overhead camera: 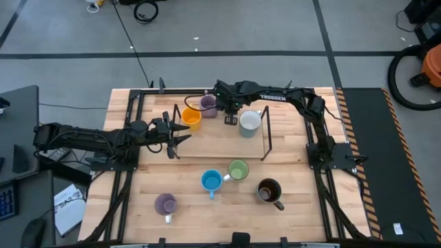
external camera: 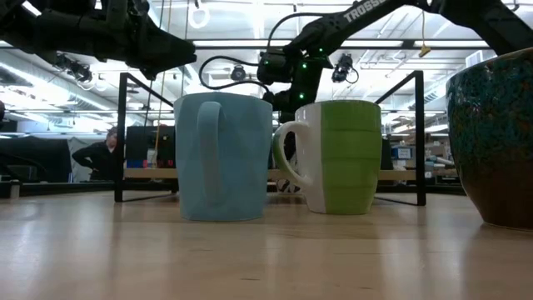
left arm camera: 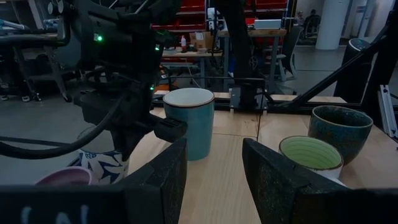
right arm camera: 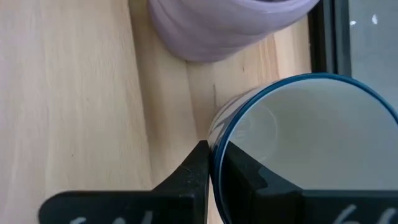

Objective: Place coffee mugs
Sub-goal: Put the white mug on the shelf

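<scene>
Right tool point(right arm camera: 214, 177) pinching patterned mug's rim point(right arm camera: 298, 149), lavender mug point(right arm camera: 217, 25) just beside, left tool point(left arm camera: 214, 180) spread.

Arm lettering, from above: my right arm point(overhead camera: 281, 97) carries "TROSSEN" in white.
Arm lettering, from table height: the same arm point(external camera: 375, 12) shows only "TROSS".
Anything else: nothing I can read.

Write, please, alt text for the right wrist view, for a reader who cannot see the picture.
Seen from above, the right gripper is shut on the blue-edged rim of a white mug, one finger outside the wall and one inside. The mug stands on a pale wooden table, with a lavender mug just beyond it.
</scene>
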Robot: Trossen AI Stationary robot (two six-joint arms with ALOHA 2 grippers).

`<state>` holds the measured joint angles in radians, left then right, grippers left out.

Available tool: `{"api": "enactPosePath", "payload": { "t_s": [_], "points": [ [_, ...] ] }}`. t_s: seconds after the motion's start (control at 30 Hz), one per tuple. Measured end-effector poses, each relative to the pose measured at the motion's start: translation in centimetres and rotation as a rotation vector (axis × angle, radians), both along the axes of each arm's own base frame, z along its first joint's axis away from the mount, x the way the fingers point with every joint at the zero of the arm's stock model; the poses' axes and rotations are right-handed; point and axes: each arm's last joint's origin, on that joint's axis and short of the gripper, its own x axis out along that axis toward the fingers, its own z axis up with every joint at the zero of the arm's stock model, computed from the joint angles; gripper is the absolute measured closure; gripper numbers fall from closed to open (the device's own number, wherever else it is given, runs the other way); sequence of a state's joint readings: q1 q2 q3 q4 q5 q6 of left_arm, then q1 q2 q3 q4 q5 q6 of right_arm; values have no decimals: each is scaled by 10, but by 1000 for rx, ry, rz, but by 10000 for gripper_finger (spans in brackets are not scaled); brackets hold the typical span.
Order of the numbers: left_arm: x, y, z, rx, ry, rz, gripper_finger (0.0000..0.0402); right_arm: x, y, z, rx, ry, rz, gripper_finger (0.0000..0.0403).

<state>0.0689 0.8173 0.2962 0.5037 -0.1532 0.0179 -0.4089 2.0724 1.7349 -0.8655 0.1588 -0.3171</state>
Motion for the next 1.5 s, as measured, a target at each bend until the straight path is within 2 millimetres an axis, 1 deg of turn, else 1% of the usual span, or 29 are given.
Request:
{"api": "enactPosePath", "payload": {
  "t_s": [0.13, 0.33, 0.5, 0.63, 0.77, 0.93, 1.23, 1.5],
  "points": [
    [0, 0, 0, 0, 0, 0, 239, 1, 1, 12, -4, 0, 2, 366],
    [0, 0, 0, -1, 0, 0, 239, 3, 0, 38, -13, -30, 4, 366],
    [0, 0, -1, -4, 6, 0, 239, 2, 5, 57, -5, -16, 31, 366],
    [0, 0, -1, -7, 5, 0, 239, 1, 9, 71, 59, -38, 62, 366],
    [0, 0, -1, -7, 6, 0, 239, -2, 12, 80, 105, -36, 76, 366],
    [0, 0, -1, -7, 6, 0, 239, 0, 20, 83, 143, -43, 103, 366],
    [0, 0, -1, -7, 6, 0, 239, 7, 40, 82, 230, -65, 183, 366],
    [0, 0, -1, -8, 6, 0, 239, 11, 57, 82, 254, -61, 282, 366]
  ]
}}
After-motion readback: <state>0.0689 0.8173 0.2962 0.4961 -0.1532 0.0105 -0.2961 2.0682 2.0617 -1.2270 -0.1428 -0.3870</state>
